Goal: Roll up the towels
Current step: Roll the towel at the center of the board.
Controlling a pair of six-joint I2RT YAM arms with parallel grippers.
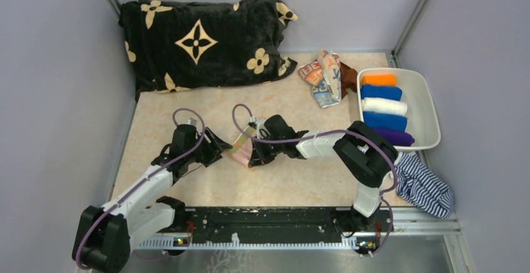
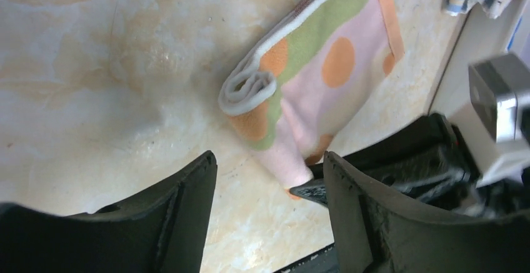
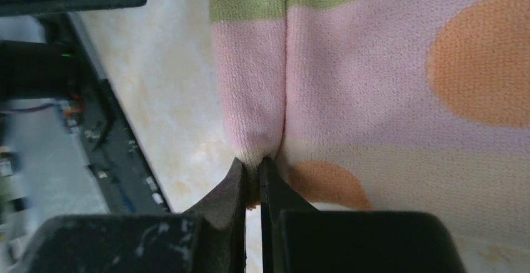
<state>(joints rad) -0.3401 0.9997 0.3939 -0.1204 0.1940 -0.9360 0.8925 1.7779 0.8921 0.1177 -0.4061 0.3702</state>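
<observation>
My right tool (image 3: 252, 168) clamps the orange-spotted towel (image 2: 325, 73); my left tool (image 2: 269, 160) stands apart.
The towel lies folded on the bench (image 1: 281, 185) between my arms, its pink corner pinched by the right jaws, the left jaws just beside it.

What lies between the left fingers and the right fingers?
The pink towel with orange dots, as the top view shows. The right fingers are shut on its corner; the left fingers stand open beside it.

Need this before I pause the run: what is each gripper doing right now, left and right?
Left gripper: open, holding nothing.
Right gripper: shut on a fold of the pink orange-dotted towel.
</observation>
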